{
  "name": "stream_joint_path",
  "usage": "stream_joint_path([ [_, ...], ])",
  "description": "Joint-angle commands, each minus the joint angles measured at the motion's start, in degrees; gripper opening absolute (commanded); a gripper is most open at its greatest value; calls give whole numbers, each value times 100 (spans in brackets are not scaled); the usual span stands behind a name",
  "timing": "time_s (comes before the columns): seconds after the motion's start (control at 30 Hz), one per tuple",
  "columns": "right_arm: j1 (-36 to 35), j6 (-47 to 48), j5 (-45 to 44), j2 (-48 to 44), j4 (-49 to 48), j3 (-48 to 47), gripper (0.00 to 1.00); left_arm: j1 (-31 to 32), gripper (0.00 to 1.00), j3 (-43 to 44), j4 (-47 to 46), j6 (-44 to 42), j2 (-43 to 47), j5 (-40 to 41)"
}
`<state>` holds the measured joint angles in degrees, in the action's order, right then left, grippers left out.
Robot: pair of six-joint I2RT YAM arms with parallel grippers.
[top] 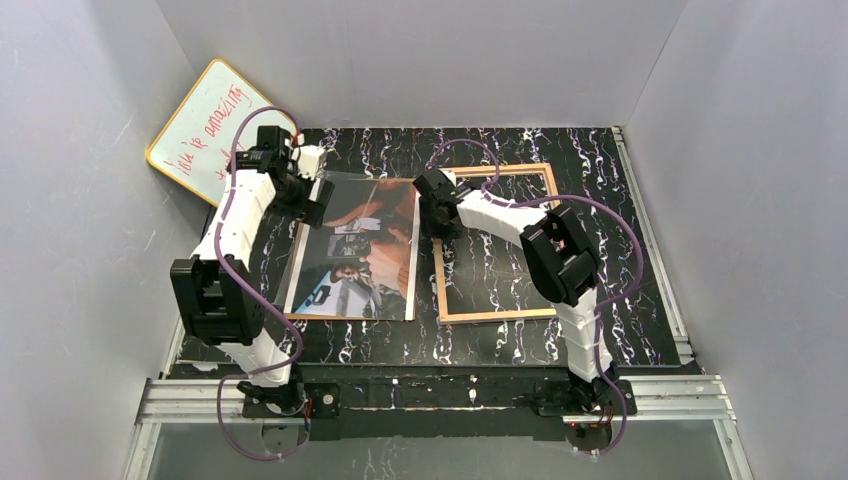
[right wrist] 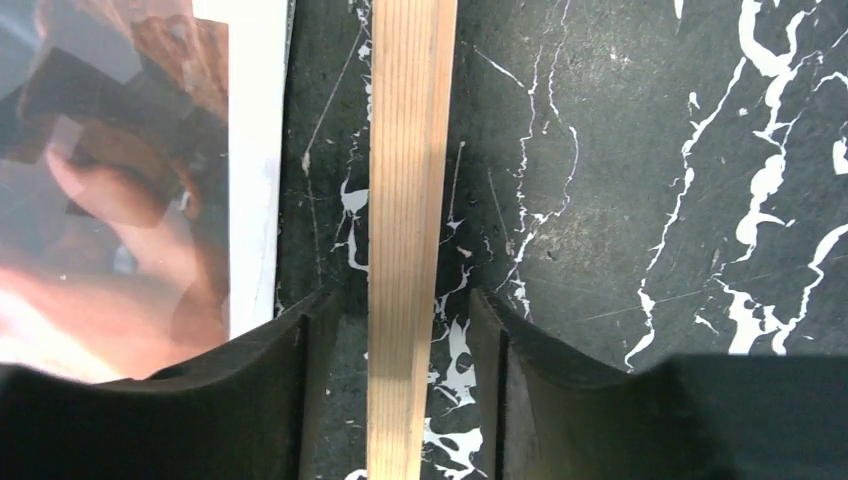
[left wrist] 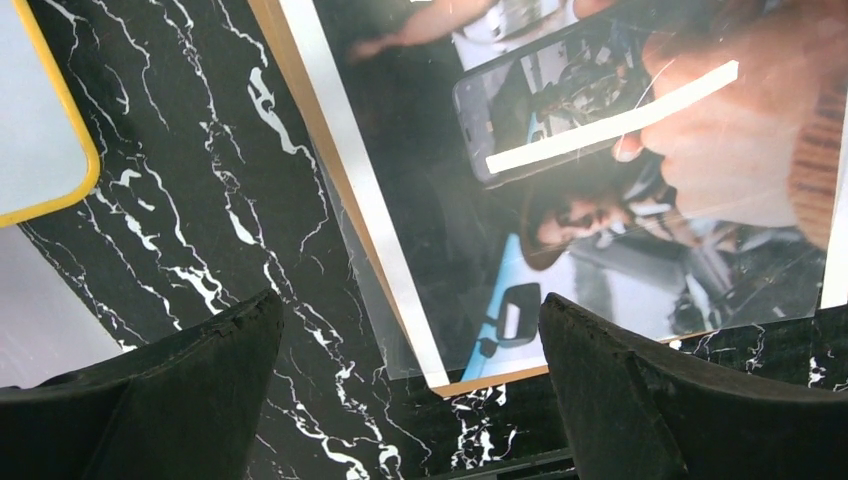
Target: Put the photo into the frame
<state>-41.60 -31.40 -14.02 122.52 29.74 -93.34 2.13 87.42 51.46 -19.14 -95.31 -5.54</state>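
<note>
The photo (top: 360,260) lies picture side up at the left middle of the table, a dark print with orange-red and white areas. The frame (top: 495,315) lies to its right with the tan wood back up. My left gripper (top: 318,195) hovers open over the photo's far left corner; in the left wrist view the photo (left wrist: 600,200) fills the upper right, and my left gripper (left wrist: 410,305) has nothing between its fingers. My right gripper (right wrist: 405,300) straddles the frame's left rail (right wrist: 410,150), with a gap showing on both sides of the wood. The photo's white edge (right wrist: 255,150) lies just left.
A yellow-rimmed whiteboard (top: 205,130) with red writing leans in the far left corner. A brown backing board (left wrist: 300,110) shows under the photo's edge, and a clear sheet (left wrist: 370,260) overhangs it. Grey walls close in the table on three sides.
</note>
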Motion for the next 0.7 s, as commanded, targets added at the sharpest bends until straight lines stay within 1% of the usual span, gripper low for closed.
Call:
stream_joint_path([
  [0.0,21,-138,-365,20,42,-35,49,-134,98,-180,89,-240,399,-27],
  [0.03,21,-145,-459,10,48,22,43,-168,98,-207,72,-269,407,1],
  [0.07,33,-162,-555,-22,36,91,38,-199,98,-256,51,-321,405,52],
  [0.1,55,-176,-632,-66,12,173,36,-204,98,-322,11,-372,400,117],
  [0.23,280,-281,-733,-315,-92,518,35,-445,98,-681,-270,-629,323,465],
  [0.3,412,-331,-601,-436,-189,656,36,-473,98,-876,-455,-735,313,751],
  [0.37,459,-349,-509,-518,-270,685,37,-502,98,-1063,-608,-810,322,863],
  [0.4,460,-349,-437,-515,-273,644,41,-503,98,-1123,-689,-825,326,900],
  [0.5,452,-408,-310,-524,-87,309,62,-510,98,-1203,-922,-805,277,1024],
  [0.53,447,-403,-249,-576,-61,205,70,-507,98,-1162,-940,-759,217,1087],
  [0.57,443,-402,-197,-659,-56,86,81,-506,98,-1111,-911,-743,139,1104],
  [0.6,432,-377,-117,-766,-85,26,91,-509,98,-1050,-880,-757,61,1099],
  [0.63,434,-331,31,-882,-184,15,97,-506,98,-1036,-886,-772,-4,1121],
  [0.67,429,-271,232,-1012,-346,43,98,-504,98,-1053,-939,-782,-56,1143],
])
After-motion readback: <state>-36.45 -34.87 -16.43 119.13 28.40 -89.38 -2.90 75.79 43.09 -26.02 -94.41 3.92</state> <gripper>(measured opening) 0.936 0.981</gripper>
